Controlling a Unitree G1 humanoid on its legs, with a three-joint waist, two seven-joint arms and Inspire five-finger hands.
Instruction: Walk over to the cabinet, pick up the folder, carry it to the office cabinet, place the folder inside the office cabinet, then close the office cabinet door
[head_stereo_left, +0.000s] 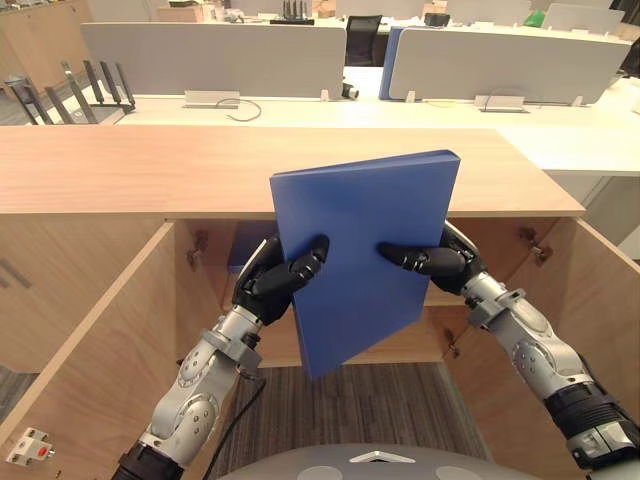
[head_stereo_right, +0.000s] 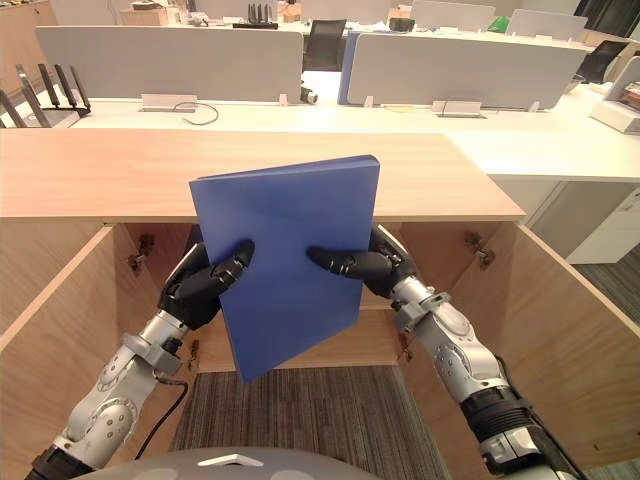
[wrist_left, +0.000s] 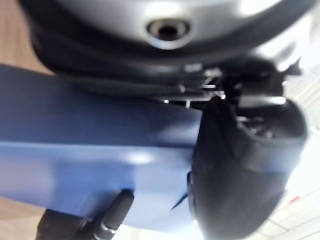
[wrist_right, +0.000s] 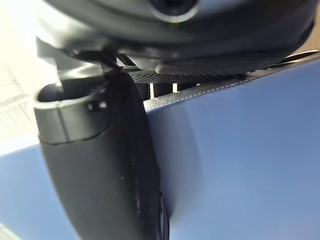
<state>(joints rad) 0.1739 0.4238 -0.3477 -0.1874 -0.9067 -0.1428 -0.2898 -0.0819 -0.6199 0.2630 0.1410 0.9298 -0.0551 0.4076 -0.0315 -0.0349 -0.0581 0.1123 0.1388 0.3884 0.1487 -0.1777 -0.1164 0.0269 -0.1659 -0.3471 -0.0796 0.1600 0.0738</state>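
Both hands are up front with the folder (head_stereo_left: 365, 230) caught between them! From the left eye, the left hand (head_stereo_left: 268, 285) grips one side edge, thumb laid over the blue cover. The right hand (head_stereo_left: 440, 262) mirrors it on the other edge. The fingers go round behind, so each hand is pinching the cover. It's held on end and tilted, one lower corner pointing down, in front of the cabinet (head_stereo_left: 130, 170). The left door (head_stereo_left: 80, 340) and right door (head_stereo_left: 600, 300) stand wide open. Behind runs a long table (head_stereo_left: 560, 140) with grey dividers (head_stereo_left: 210, 55).

Over to the right eye: the folder's low corner hangs above the carpet (head_stereo_right: 300, 410), its upper edge higher than the cabinet's top. Not inside yet!

Left wrist: a thumb pressed flat on blue. Right wrist: same story, thumb hard against the cover beside a stitched edge.

So the job now, I'd say, is getting it in. Square it up, bring it down below the cabinet's top, keep both pinches even, then ease it forward between the doors. That upper edge could catch the top board.

Writing? The cover looks plain, nothing to read.
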